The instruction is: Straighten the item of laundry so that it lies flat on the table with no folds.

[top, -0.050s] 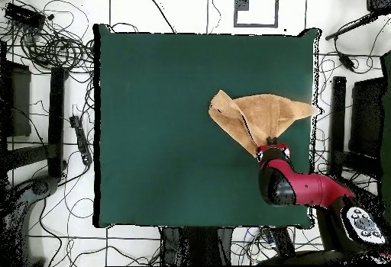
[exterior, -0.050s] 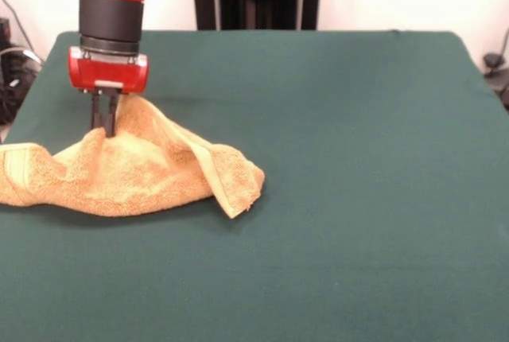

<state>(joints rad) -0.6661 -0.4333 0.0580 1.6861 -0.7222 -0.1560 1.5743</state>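
A golden-orange terry towel (exterior, -0.050s: 127,171) lies bunched near the left edge of the dark green felt table (exterior, -0.050s: 334,199), one corner spilling over that edge. The claw (exterior, -0.050s: 105,123) pinches a raised peak of cloth, fingers narrow and closed on it. To the right, a corner folds over, showing the flat woven band. Pulling leftward could likely drag the towel off the table.

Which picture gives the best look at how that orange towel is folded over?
The front view. There the towel shows its raised peak under the hand and a corner flap folded over. The overhead view shows the towel's outline near the table edge and a crease, but not its height.
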